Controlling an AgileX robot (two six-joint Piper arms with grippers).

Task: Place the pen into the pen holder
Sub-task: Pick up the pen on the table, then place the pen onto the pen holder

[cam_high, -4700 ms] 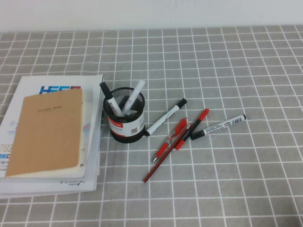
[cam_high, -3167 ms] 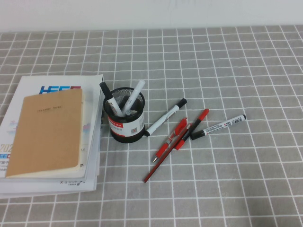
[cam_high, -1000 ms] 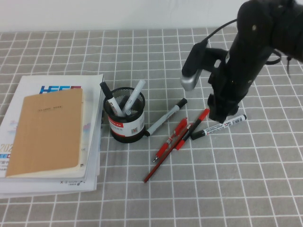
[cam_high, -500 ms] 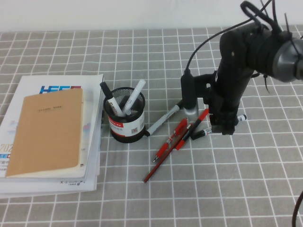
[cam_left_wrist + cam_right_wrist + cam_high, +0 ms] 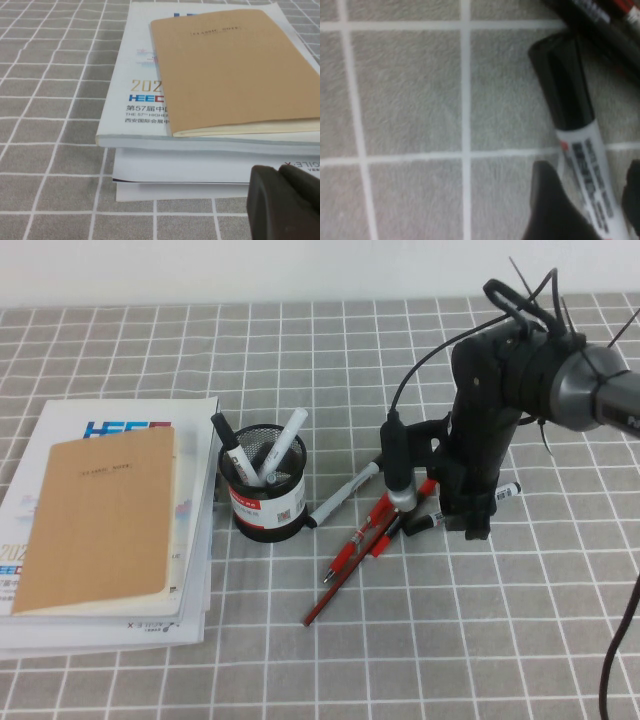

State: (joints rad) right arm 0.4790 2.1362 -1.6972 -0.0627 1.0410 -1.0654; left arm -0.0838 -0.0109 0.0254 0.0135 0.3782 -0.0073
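Right gripper (image 5: 587, 200), fingers spread, straddles the pen (image 5: 580, 150) lying on the bench (image 5: 405, 100). Left gripper (image 5: 285, 200), fingers pressed together, hangs beside stacked books (image 5: 200, 125).

Glossy plastic pen (image 5: 580, 165), black wire-mesh pen holder (image 5: 264, 495), matt kraft-paper notebook (image 5: 100, 518), woven-looking checked tablecloth (image 5: 330, 360).

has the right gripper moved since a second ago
Yes. The right gripper dropped toward the table, now straddling the pen beside the red pens.

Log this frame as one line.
right claw: open, fingers astride pen on table | pen holder: upright | left claw: shut, by books
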